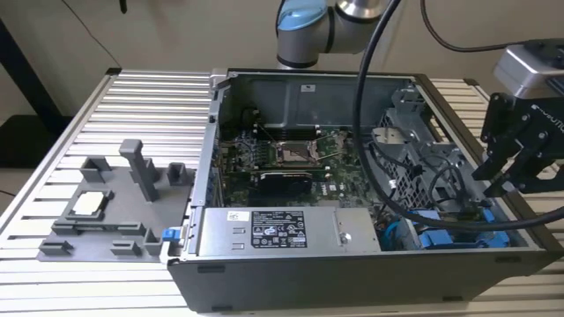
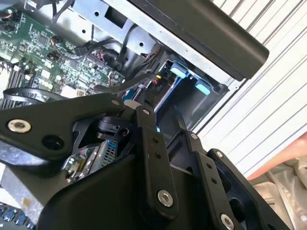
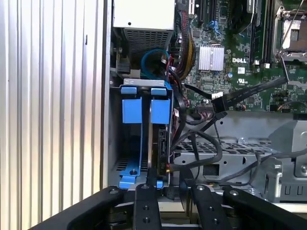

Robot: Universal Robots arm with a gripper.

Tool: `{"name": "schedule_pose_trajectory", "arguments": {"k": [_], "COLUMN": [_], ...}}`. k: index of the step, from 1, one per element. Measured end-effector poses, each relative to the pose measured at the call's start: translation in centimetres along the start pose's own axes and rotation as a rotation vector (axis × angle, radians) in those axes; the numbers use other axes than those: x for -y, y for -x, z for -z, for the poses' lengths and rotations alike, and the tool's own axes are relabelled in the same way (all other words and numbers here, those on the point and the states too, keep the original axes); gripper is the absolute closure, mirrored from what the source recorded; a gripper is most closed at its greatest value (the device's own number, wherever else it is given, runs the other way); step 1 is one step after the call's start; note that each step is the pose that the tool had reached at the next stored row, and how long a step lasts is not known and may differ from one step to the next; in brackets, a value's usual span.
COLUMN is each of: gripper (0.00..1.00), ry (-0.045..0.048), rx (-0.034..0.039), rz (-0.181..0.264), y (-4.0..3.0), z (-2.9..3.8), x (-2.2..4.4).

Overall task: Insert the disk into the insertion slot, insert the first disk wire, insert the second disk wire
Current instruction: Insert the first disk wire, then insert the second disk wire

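first wrist view shows disk [image 3: 160, 115] in insertion slot [image 3: 144, 84], gripper [image 3: 168, 190] parted and empty

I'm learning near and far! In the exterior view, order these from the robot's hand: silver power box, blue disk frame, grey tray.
1. Blue disk frame, just below the hand.
2. Silver power box, case's front middle.
3. Grey tray, far at the exterior view's left.

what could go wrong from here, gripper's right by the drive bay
Loose black wires crowd the insertion slot beside the disk; the gripper, close by, might snag or pinch one. The arm's thick black cable drapes across the open case and could catch on its wall.
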State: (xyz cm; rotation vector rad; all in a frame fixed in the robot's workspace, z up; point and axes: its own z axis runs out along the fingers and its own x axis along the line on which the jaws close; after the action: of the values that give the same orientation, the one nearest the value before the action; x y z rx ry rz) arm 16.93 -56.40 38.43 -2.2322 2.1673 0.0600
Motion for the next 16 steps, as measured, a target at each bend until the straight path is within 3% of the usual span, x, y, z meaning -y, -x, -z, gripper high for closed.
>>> {"name": "schedule_pose_trajectory", "arguments": {"k": [8,10,16], "gripper": [0.67,0.67,0.67], "ry": [0.0000,-0.0001,-0.0086], "rx": [0.0000,0.0000,-0.0001], "rz": [0.000,-0.001,-0.001], "y": [2.64,3.03,3.28], "z": [-0.14,-0.16,-0.19], "x": [0.01,-0.19,-2.80]}}
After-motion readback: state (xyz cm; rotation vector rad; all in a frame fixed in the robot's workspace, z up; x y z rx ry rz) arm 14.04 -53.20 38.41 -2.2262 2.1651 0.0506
